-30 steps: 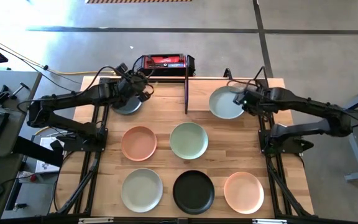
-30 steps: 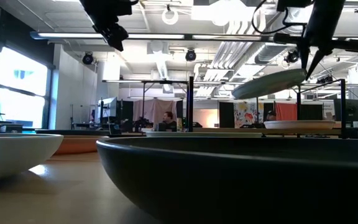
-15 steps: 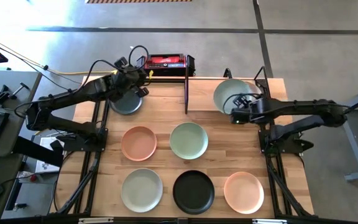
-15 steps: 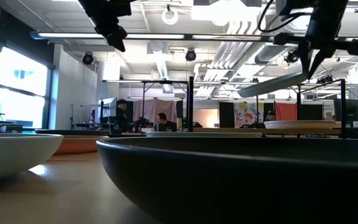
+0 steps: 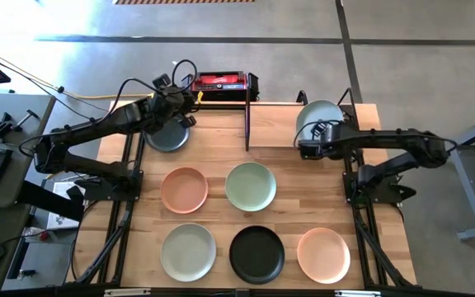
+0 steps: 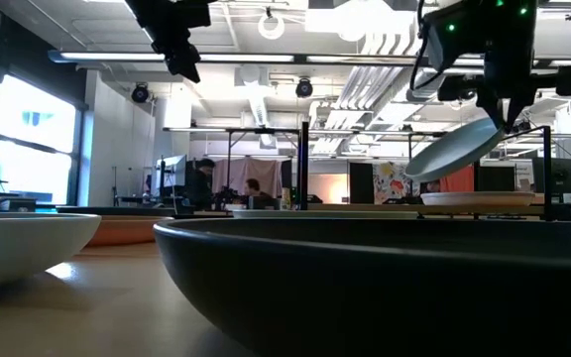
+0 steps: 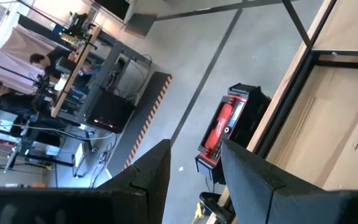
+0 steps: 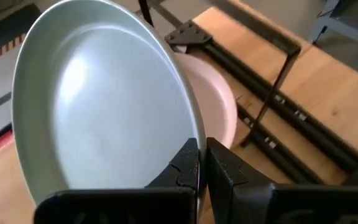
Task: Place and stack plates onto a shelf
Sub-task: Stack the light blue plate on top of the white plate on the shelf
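My right gripper (image 5: 310,142) is shut on a pale sage green plate (image 5: 320,120), tilted in the air over the right end of the shelf (image 5: 272,124). Under it a peach-pink plate (image 8: 219,106) lies flat on the shelf board. My left gripper (image 7: 194,168) hangs open and empty above a black plate (image 5: 165,140) at the table's far left. Several more plates rest on the tabletop: peach (image 5: 184,188), green (image 5: 251,186), pale (image 5: 188,252), black (image 5: 256,253) and peach (image 5: 323,254). My right gripper pinches the green plate's rim (image 8: 188,124) between its two fingers, one on the upper face and one beneath. The fingers slant downward onto the edge. The plate is lifted clear and tilted (image 6: 459,149), above the pink plate without touching it.
The shelf's upright black bar (image 5: 246,124) stands at the board's left end. A red and black device (image 5: 219,82) sits past the table's far edge. Black frame tubes (image 8: 272,134) run beside the shelf on the right.
My right gripper has turned and tipped further down, sinking a little. The green plate has swung toward the table's far right corner, over the pink plate, and tilts more steeply now. My left gripper has shifted slightly toward the far edge and stays open.
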